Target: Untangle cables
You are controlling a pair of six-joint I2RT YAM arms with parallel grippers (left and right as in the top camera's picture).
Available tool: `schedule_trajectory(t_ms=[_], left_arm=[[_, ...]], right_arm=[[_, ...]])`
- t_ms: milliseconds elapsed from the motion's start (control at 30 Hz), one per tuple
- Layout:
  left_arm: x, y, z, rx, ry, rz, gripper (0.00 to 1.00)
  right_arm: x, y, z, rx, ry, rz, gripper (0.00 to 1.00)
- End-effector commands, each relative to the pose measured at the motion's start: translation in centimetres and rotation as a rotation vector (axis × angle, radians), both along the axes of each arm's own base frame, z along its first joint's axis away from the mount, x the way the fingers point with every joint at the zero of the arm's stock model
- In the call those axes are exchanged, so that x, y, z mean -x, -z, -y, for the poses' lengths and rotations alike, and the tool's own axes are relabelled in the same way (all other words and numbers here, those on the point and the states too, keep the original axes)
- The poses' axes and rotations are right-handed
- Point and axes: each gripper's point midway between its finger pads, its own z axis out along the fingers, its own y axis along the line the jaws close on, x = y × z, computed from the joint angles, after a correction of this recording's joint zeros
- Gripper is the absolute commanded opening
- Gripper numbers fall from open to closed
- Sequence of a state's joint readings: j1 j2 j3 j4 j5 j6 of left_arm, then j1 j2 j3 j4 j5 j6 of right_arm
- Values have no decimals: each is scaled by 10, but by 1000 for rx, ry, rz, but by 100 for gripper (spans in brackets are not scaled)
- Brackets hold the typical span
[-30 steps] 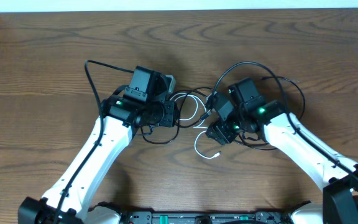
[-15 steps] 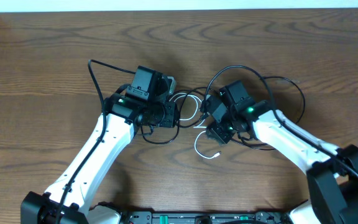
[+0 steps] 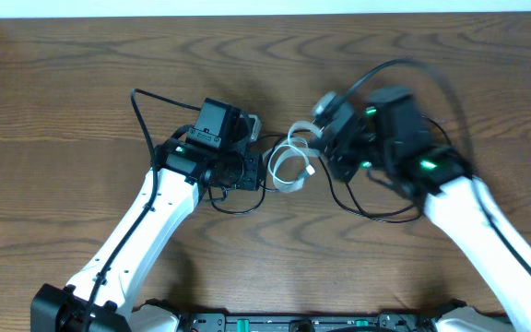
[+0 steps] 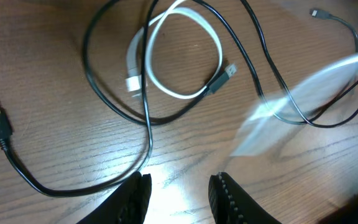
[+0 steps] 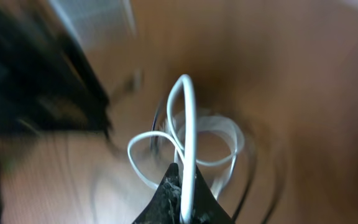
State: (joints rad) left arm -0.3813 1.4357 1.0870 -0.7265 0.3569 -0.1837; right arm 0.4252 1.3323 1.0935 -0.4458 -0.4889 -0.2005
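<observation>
Pincers: right gripper [image 5: 180, 180] clamped on white cable [image 5: 188, 124]; left gripper [image 4: 179, 186] jaws apart, empty. White cable's loops hang from right gripper between arms, crossed by black cables [image 4: 148, 118]. Cords judged light, limp, slippery. Best hold: near plug ends.

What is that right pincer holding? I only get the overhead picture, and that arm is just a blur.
Observer: Its wrist camera shows the right pincer shut on the white cable, which loops away from the tips.
Visitor: And the left one? I can't tell from above if it holds anything.
Observer: The left pincer is open over bare table, gripping nothing; a black cable curves just ahead of it.
</observation>
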Motion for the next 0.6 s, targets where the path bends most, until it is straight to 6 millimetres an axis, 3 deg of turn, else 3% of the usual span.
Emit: schedule_trajectory(t_ms=[0, 33, 67, 167, 300, 467, 533, 567], left_arm=[[-4, -4, 1, 6, -8, 6, 37], [-4, -4, 1, 6, -8, 6, 36], [-4, -4, 1, 6, -8, 6, 36], [-4, -5, 2, 19, -14, 0, 36], [-6, -10, 11, 65, 5, 11, 37], [-7, -10, 11, 65, 4, 13, 36], [-6, -10, 10, 64, 4, 11, 37], [-5, -9, 10, 63, 4, 7, 36]], right_arm=[[12, -85, 6, -149, 8, 193, 1], [19, -108, 9, -180, 8, 267, 1], [23, -119, 11, -195, 7, 302, 1], [31, -137, 17, -211, 21, 358, 1], [34, -138, 20, -206, 31, 357, 1], [23, -131, 25, -187, 92, 334, 1], [6, -125, 39, -132, 201, 349, 1], [-11, -121, 56, -77, 320, 374, 4]])
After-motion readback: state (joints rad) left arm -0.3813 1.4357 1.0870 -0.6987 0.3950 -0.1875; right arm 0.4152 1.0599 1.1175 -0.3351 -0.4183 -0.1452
